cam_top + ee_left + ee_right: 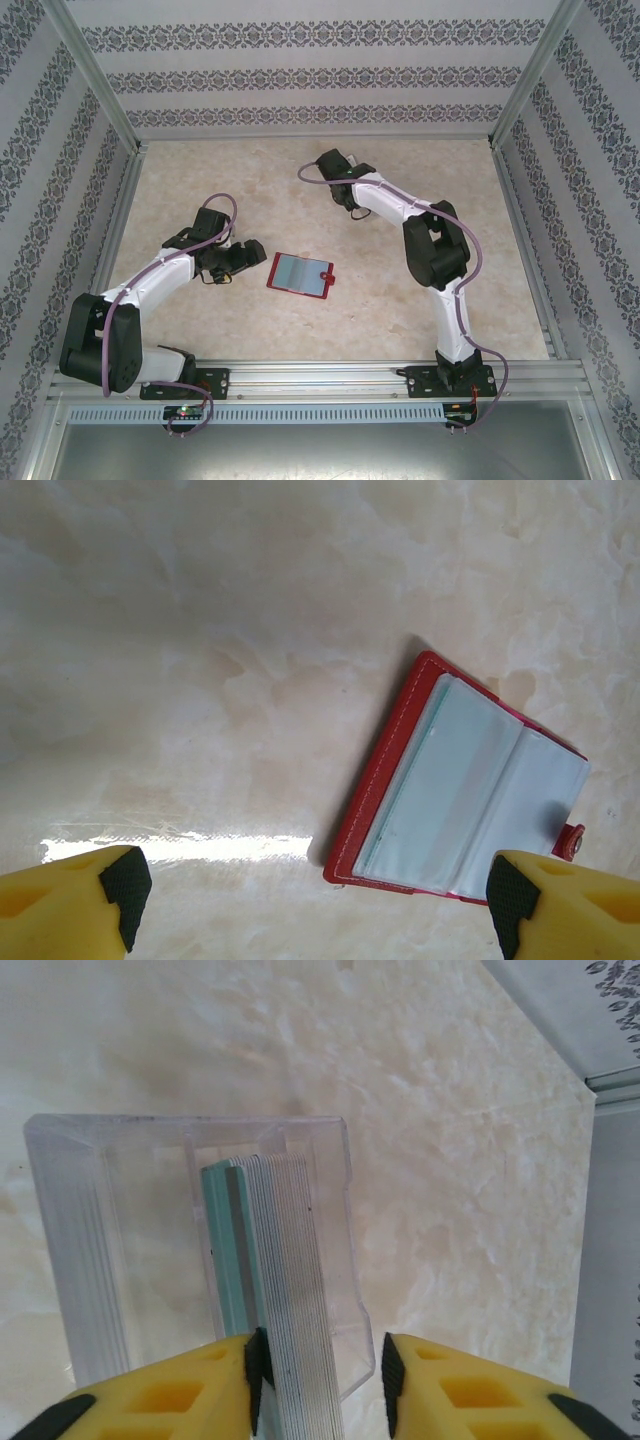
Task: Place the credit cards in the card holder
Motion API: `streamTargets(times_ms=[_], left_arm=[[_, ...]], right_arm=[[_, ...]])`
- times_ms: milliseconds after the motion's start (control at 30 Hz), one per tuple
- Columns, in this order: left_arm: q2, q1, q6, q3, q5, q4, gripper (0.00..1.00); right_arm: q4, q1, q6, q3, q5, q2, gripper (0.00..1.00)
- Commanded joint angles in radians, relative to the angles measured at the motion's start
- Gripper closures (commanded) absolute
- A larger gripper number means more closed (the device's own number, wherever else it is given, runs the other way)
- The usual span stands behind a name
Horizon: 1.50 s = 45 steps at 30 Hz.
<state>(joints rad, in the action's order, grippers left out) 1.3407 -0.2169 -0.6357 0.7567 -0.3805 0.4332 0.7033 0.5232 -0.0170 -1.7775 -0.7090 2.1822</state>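
A stack of credit cards (285,1290) stands on edge inside the clear card holder (110,1230), with a teal card (222,1250) on its left side. My right gripper (323,1362) is open around the near end of the stack. Its left pad (256,1360) is against the cards, and its right pad (392,1370) stands apart from them, outside the holder's wall. In the top view this gripper (345,198) is at the back centre of the table. My left gripper (317,890) is open and holds nothing, hovering beside the red wallet.
A red fold-over wallet (299,273) lies open in the middle of the table, with clear sleeves and a snap tab (570,840). My left gripper (238,262) is just left of it. Patterned walls and metal rails enclose the table.
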Motion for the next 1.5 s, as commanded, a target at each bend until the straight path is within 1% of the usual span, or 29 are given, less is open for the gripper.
streamTargets(times_ms=[0,100,200,300,400,467,533,600,667,733,900,1000,1067,1133,1200,1267,1400,1467], left_arm=[[-0.006,-0.011,-0.007,-0.007,-0.003,-0.028,0.11],[0.0,-0.011,0.003,0.001,0.0,-0.017,0.11],[-0.006,-0.011,0.003,-0.006,0.002,-0.022,0.11],[-0.006,-0.011,0.004,-0.007,0.012,-0.021,0.11],[-0.014,-0.01,0.009,0.0,0.021,-0.002,0.11],[-0.025,-0.01,0.01,-0.005,0.025,-0.004,0.11],[-0.026,-0.011,0.013,0.001,0.021,0.002,0.11],[-0.031,-0.01,0.016,0.012,0.007,0.016,0.11],[-0.046,-0.01,0.017,0.009,-0.012,0.006,0.11],[-0.064,-0.01,0.014,0.003,-0.034,-0.012,0.11],[-0.086,-0.011,0.014,0.032,-0.089,-0.029,0.11],[-0.104,-0.012,-0.003,0.03,-0.133,-0.085,0.11],[-0.106,-0.012,-0.007,0.037,-0.144,-0.102,0.11],[-0.099,-0.012,0.001,0.051,-0.139,-0.08,0.11],[-0.081,-0.012,0.009,0.053,-0.138,-0.067,0.11],[-0.055,-0.011,0.019,0.044,-0.149,-0.07,0.11],[0.018,-0.012,0.036,0.042,-0.174,-0.037,0.11],[0.059,-0.012,0.044,0.036,-0.181,-0.033,0.11]], right_arm=[[0.002,0.008,0.012,-0.016,-0.062,-0.016,0.66],[0.008,0.008,0.007,-0.016,-0.059,-0.014,0.78],[0.012,0.005,0.002,-0.015,-0.042,-0.013,0.85],[0.023,0.006,-0.012,-0.014,-0.055,-0.016,0.95],[0.025,0.006,-0.032,-0.001,-0.028,-0.039,1.0],[0.036,-0.001,-0.059,0.001,0.017,-0.063,1.0],[0.045,-0.018,-0.101,0.01,0.097,-0.096,1.0],[0.045,-0.043,-0.146,0.029,0.205,-0.142,1.0],[0.038,-0.063,-0.192,0.049,0.274,-0.183,1.0],[0.028,-0.081,-0.208,0.067,0.353,-0.226,1.0],[-0.014,-0.1,-0.23,0.139,0.484,-0.354,1.0],[-0.052,-0.116,-0.285,0.21,0.649,-0.432,1.0],[-0.103,-0.124,-0.361,0.285,0.781,-0.487,1.0],[-0.194,-0.123,-0.472,0.391,0.916,-0.542,1.0],[-0.287,-0.114,-0.579,0.491,1.02,-0.582,1.0],[-0.38,-0.086,-0.678,0.589,1.072,-0.61,1.0],[-0.551,0.01,-0.867,0.758,1.101,-0.643,1.0],[-0.624,0.059,-0.926,0.813,1.094,-0.65,1.0]])
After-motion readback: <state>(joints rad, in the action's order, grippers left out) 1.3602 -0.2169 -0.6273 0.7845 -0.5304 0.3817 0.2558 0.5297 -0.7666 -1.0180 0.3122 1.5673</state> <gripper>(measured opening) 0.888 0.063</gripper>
